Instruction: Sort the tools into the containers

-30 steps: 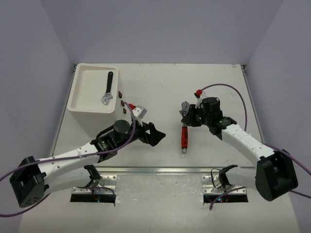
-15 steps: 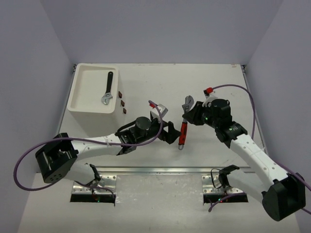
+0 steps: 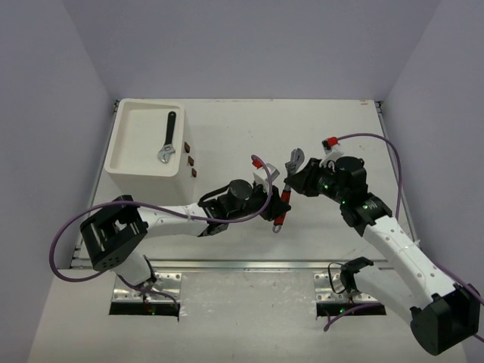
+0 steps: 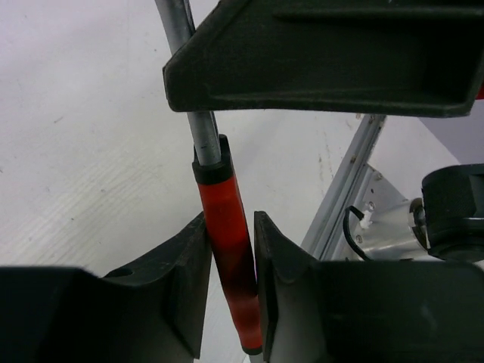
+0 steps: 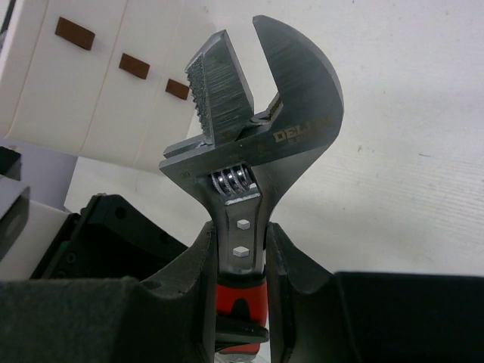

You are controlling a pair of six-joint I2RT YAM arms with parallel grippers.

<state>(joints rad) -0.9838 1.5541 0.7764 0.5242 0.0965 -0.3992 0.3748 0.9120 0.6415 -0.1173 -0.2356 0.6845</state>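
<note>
The tall white plastic box stands far left, well apart. Mid-table, the right gripper clamps the neck of the red-handled steel adjustable wrench, and the left gripper pinches its handle. I'd have the right let go only once the left's hold looks firm.

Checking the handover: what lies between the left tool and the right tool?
Only the red-handled adjustable wrench: the left tool grips its red handle, the right tool its silver neck. The left wrist view shows the shaft spanning the gap.
</note>
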